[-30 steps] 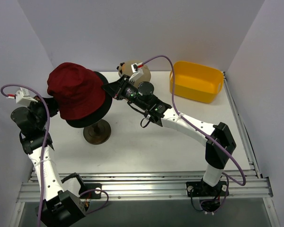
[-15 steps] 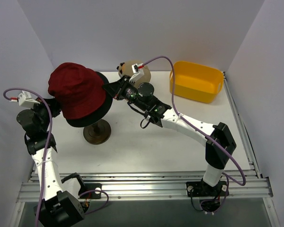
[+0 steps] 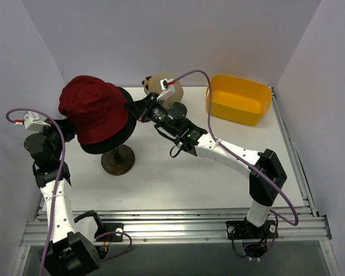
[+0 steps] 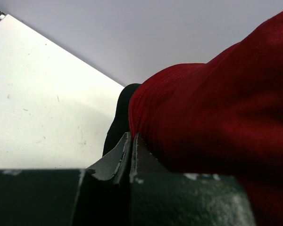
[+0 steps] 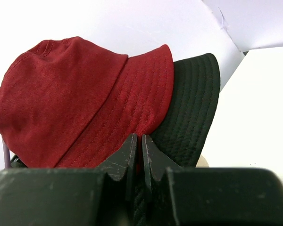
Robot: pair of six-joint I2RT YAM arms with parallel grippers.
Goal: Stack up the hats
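The dark red hat (image 3: 92,109) sits on top of the black hat (image 3: 112,144). Both are up on the wooden stand (image 3: 117,161), at the left of the white surface (image 3: 178,178). The right fingers (image 5: 120,157) are pinched on the red hat's brim. The left fingers (image 4: 113,160) are pressed together at its other edge. I cannot tell if they hold any cloth.

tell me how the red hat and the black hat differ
The red bucket hat is dark red; the black bucket hat is black. The red one sits on top, the black one underneath. The red hat's crown and brim show; of the black hat only brim peeks out. Both are soft bucket hats above the wooden stand.
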